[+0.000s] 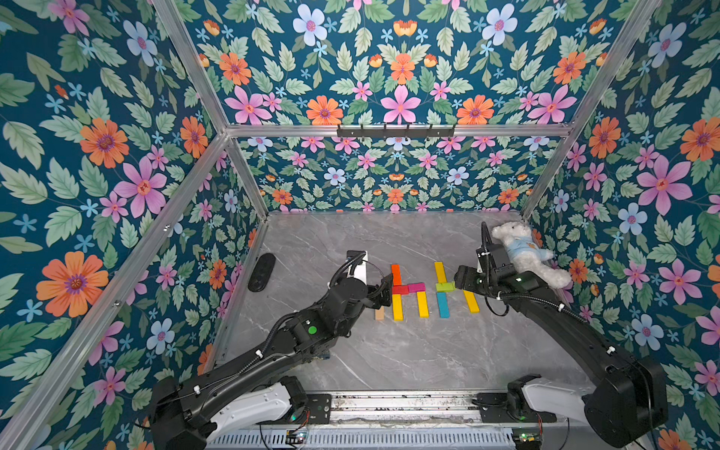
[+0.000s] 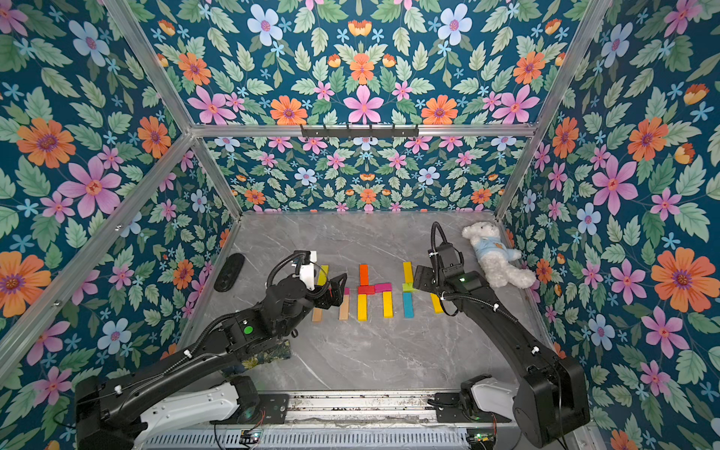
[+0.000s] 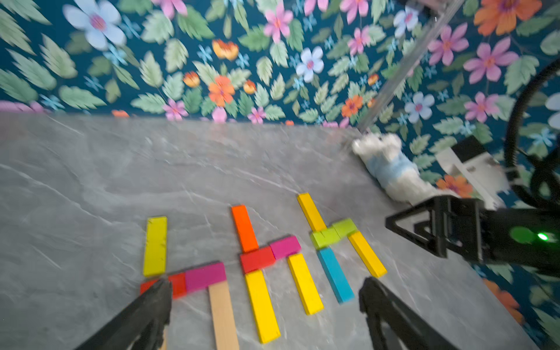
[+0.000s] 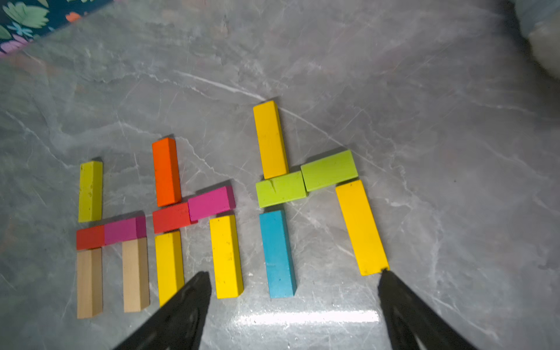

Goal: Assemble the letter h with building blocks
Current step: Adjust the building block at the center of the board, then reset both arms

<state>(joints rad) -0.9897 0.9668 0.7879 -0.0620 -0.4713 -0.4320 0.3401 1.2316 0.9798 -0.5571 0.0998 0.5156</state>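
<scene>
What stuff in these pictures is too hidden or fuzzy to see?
Leftmost h: in both top views the left arm and left claw cover part of it.
Second green block: the right claw mostly hides it in both top views.
Bear: cut off by the right wrist view's edge, and blurred.
Dark oval thing: too small and dark to name in both top views.

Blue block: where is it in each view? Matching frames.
Top view: blue block, right of centre, below mid-height.
Top view: same spot.
Left wrist: between two yellow blocks.
Right wrist: likewise between them.
Landmark: green block just beyond its far end, all views.
</scene>
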